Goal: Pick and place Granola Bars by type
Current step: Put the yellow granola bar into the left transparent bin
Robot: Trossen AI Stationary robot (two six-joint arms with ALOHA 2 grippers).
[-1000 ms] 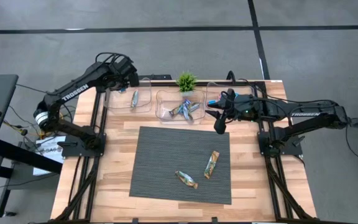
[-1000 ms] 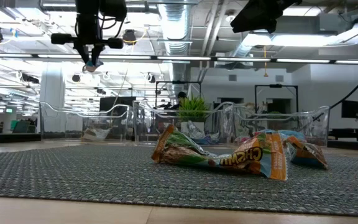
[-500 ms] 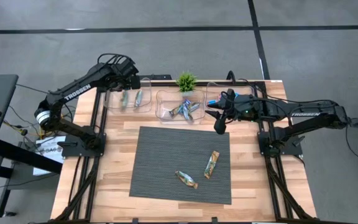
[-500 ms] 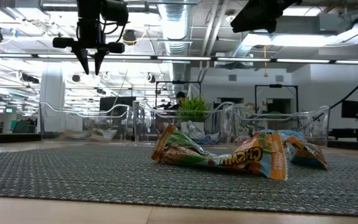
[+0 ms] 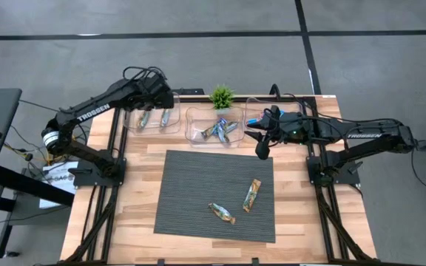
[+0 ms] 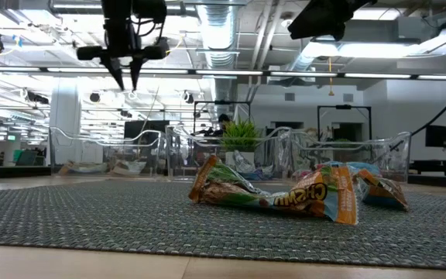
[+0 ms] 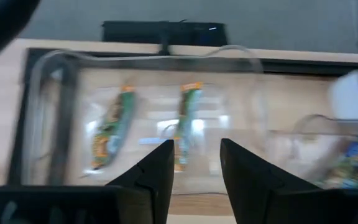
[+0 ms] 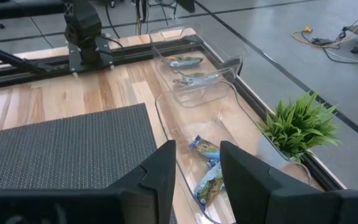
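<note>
My left gripper point(image 6: 127, 76) hung unclenched and empty above the left bin point(image 5: 170, 128), two tan-green bars point(image 7: 185, 124) inside

Two more bars point(image 5: 251, 195) lay on the mat point(image 5: 191, 185); a careless descent risked clipping the bin's wall

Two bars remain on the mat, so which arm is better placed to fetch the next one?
Probably the right: its open gripper hangs at the mat's far edge, nearer both bars. The left gripper is over the left bin.

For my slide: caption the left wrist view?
Open left gripper above clear bin holding two tan-green granola bars.
</note>
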